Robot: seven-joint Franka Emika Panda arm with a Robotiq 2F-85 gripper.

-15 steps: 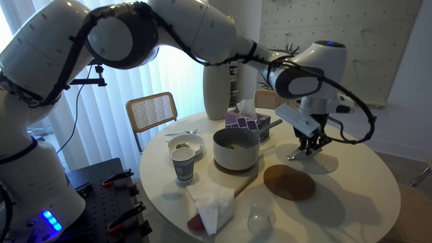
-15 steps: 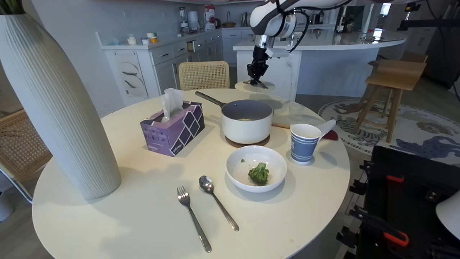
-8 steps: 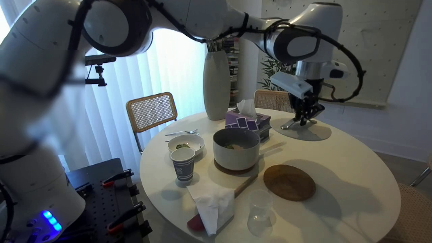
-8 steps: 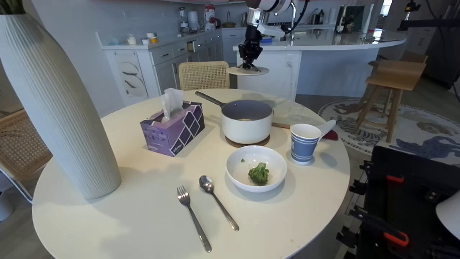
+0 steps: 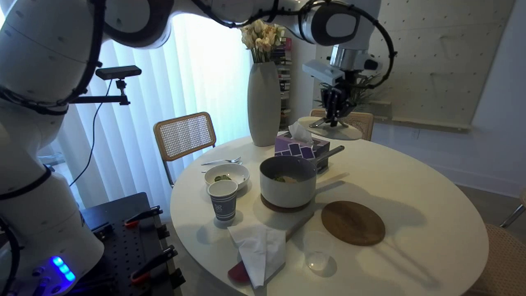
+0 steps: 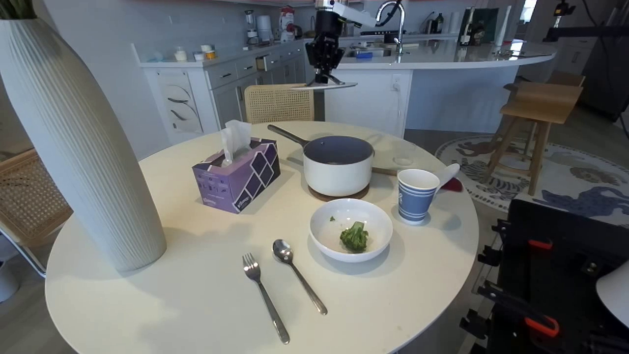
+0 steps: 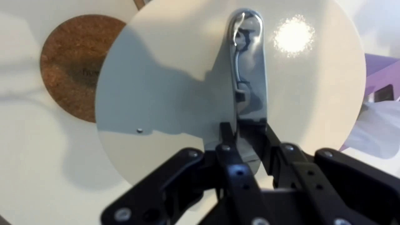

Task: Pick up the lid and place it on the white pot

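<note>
Below the gripper (image 7: 246,128) extends the round pale table (image 6: 147,305), the largest item recorded. Left of the gripper in an exterior view stands the tall white vase (image 5: 264,105), upright, pale flowers (image 5: 261,38) rising from its mouth. The white pot (image 6: 336,178) sits lower than the gripper and apart from it, mouth uncovered, on a brown trivet (image 5: 285,209). Near the pot, also lower than the gripper, is a purple tissue box (image 6: 245,182) with a tissue (image 6: 236,137) standing up from it. Directly beneath the gripper hangs the lid (image 7: 187,103), raised clear of the table and apart from the pot, close to level in an exterior view. The gripper pinches the lid's metal handle (image 7: 250,68), fingers (image 7: 226,132) on either side of it. A brown mat (image 5: 353,223) lies on the table below the gripper; in the wrist view the lid's rim covers part of it. Across the pot from the gripper is a white bowl (image 6: 324,221), and just beside that, a blue-and-white paper cup (image 6: 416,199), upright. Well below the gripper in an exterior view, a white napkin (image 5: 263,250) lies over the middle of a red-ended utensil (image 5: 238,273), near a clear cup (image 5: 318,250). On the table's side away from the gripper, a fork (image 6: 266,300) and a spoon (image 6: 300,280) lie apart. Inside the bowl rests a piece of broccoli (image 6: 354,237)
</note>
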